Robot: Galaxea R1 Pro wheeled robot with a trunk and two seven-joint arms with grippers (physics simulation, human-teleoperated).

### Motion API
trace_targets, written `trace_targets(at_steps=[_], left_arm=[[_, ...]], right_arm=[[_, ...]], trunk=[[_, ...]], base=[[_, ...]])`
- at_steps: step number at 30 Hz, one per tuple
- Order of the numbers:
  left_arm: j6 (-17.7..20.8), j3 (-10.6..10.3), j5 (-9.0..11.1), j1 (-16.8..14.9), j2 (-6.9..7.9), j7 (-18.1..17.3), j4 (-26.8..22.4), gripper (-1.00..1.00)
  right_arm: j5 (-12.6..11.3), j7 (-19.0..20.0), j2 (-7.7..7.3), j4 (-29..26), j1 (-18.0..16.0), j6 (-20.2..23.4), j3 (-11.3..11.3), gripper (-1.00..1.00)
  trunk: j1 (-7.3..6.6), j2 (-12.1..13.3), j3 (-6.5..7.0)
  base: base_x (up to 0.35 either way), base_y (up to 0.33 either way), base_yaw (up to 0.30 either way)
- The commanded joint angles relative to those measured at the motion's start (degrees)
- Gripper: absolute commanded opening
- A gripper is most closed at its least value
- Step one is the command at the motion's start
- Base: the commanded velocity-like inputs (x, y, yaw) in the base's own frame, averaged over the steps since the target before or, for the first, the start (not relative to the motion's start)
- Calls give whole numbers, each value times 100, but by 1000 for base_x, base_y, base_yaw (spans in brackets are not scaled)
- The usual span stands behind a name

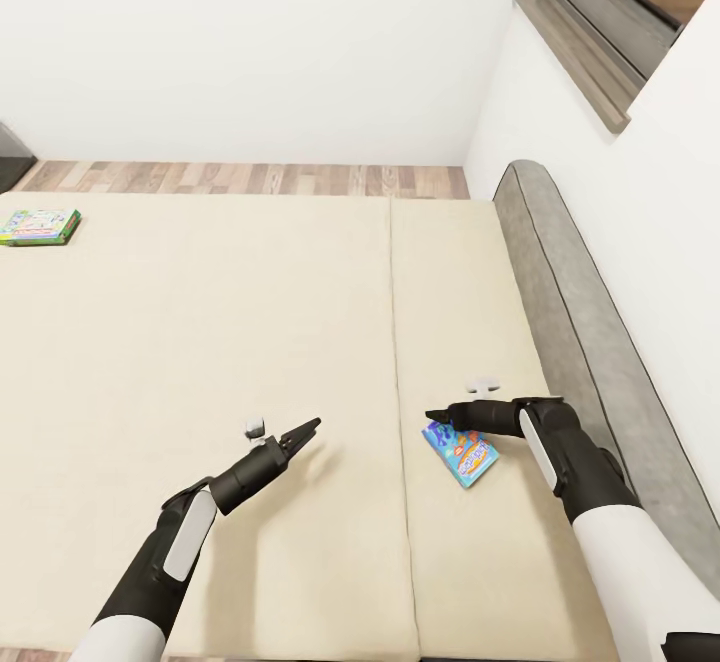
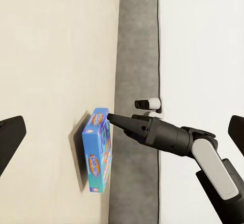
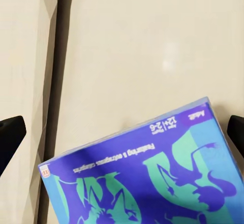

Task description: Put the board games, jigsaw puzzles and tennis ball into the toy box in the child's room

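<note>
Both arms reach forward over the bed (image 1: 250,322), whose cover is a smooth cream cloth divided by one straight seam into a wide part and a narrow part. Each arm has a white glossy sleeve and then a black matte wrist that becomes thin toward the tip.

In the head view, the right hand (image 1: 436,415) comes to one dark point, with its wide-open fingers seen edge-on, just above the upper corner of the blue board game (image 1: 462,451). From the left wrist camera this same tip (image 2: 110,118) is at the top edge of the box (image 2: 97,150), but I cannot tell if it really touches it. The box is a flat rectangular carton, glossy, mostly blue with orange and white printing. It lies on the narrow part of the bed, beside the seam, and it looks a little raised on one side (a dark shadow is under it). In the right wrist view its blue and green face (image 3: 147,178) is cut off by the edge of the picture, and some of the small text on it can be read upside down.

The left hand (image 1: 306,429) is also wide open, with nothing in it, and it hangs over the wide part of the bed, well apart from the blue box.

A second board game (image 1: 38,226), green and white, lies flat at the far left corner of the bed; its print is too small to read. A grey padded headboard (image 1: 575,322) with a rounded end runs along the white wall (image 1: 640,192).
</note>
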Motion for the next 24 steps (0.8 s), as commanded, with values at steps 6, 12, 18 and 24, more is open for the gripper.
trace_targets(at_steps=[6,12,18,24], left_arm=[[44,13,9,-3,-5,-15,1,100],[44,13,8,-3,-5,-19,-2,100],[44,13,5,-3,-5,-19,0,100],[44,13,4,-3,-5,-18,-1,100]], right_arm=[[5,6,-9,390,1,78,11,100],[3,2,-20,383,1,227,19,100],[1,4,-62,337,1,474,27,100],[-3,22,-92,215,1,663,36,100]], trunk=[[0,-2,-3],[0,-2,-3],[0,-2,-3],[0,-2,-3]], base=[[0,0,0],[0,0,0],[0,0,0],[0,0,0]])
